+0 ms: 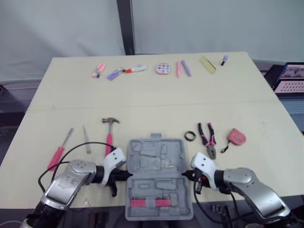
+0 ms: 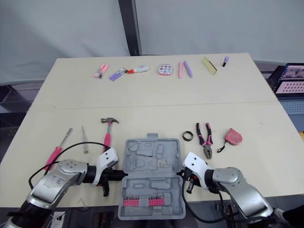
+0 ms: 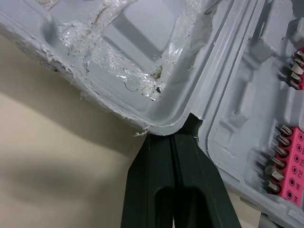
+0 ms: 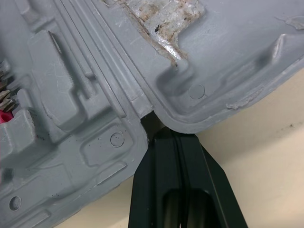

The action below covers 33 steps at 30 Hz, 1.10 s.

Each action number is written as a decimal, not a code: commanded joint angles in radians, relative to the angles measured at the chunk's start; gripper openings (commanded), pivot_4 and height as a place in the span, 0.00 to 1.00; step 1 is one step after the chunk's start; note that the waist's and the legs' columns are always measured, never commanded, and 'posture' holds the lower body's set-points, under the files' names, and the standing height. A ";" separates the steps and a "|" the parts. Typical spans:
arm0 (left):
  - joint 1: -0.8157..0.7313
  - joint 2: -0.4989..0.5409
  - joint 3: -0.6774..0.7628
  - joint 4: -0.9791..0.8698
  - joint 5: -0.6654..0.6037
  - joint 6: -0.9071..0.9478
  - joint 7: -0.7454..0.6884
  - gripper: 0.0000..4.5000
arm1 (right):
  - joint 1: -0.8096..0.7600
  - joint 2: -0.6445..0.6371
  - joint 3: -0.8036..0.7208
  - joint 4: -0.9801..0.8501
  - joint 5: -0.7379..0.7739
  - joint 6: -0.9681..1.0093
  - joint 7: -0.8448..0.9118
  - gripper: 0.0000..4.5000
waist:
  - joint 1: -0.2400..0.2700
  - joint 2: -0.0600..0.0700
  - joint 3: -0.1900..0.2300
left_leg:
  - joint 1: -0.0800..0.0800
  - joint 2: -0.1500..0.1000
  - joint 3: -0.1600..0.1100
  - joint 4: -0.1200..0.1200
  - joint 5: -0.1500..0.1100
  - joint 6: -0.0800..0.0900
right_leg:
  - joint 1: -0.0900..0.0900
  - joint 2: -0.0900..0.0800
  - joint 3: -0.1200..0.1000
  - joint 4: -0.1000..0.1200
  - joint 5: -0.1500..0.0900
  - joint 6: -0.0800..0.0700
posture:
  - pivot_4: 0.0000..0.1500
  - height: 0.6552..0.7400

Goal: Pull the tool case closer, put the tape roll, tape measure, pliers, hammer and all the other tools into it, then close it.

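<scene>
Between the two pairs of black fingers, the open grey moulded-plastic tool case (image 1: pixel 156 154) is laid flat at the near edge of the pale wooden table (image 1: pixel 156 104). Its half with the pink strip of screwdriver bits (image 1: pixel 152 203) lies nearest the robot.

The left gripper (image 1: pixel 124 175) and the right gripper (image 1: pixel 186 175) are each set against one end of the hinge line. In both, the fingers are pressed together with no gap. Nothing is pinched between them, and only the tips are lodged in the notch where the two halves meet. This placement is judged to serve the pull: with a hooked tip at each side, the case can be drawn closer evenly without swinging.

Beyond the left fingertips and further out lie the pink-handled claw hammer (image 1: pixel 109 133), a thin steel-shafted screwdriver (image 1: pixel 86 140) and a pink-handled screwdriver (image 1: pixel 59 152). Beyond the right fingertips are the small black tape roll (image 1: pixel 190 136), the pink-and-black pliers (image 1: pixel 207 137) and the pink tape measure (image 1: pixel 236 137). All of these are still outside the case.

The head views give that layout, but not the contact itself. That is shown by the wrist views, where the joined left fingers (image 3: pixel 156 166) and right fingers (image 4: pixel 156 161) are seen touching the case rim at its notch. Torn glue residue inside the empty half is visible there too.
</scene>
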 commanded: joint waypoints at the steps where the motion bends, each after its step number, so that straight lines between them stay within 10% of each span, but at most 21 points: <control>1: 0.018 -0.002 -0.035 -0.034 -0.030 -0.001 -0.006 0.00 | -0.003 0.007 0.021 -0.065 0.030 -0.009 0.028 0.01 | 0.000 0.000 0.000 | 0.000 0.000 0.000 0.000 0.000 0.000 | 0.000 0.000 0.000 0.000 0.000 0.000 | 1.00 1.00; 33: 0.039 0.064 0.030 0.027 -0.041 -0.031 0.016 0.00 | -0.012 -0.052 -0.037 0.000 0.028 -0.047 0.040 0.01 | -0.001 0.000 0.000 | 0.000 0.001 0.001 0.000 0.000 0.000 | 0.000 0.000 0.000 -0.002 0.000 0.000 | 1.00 1.00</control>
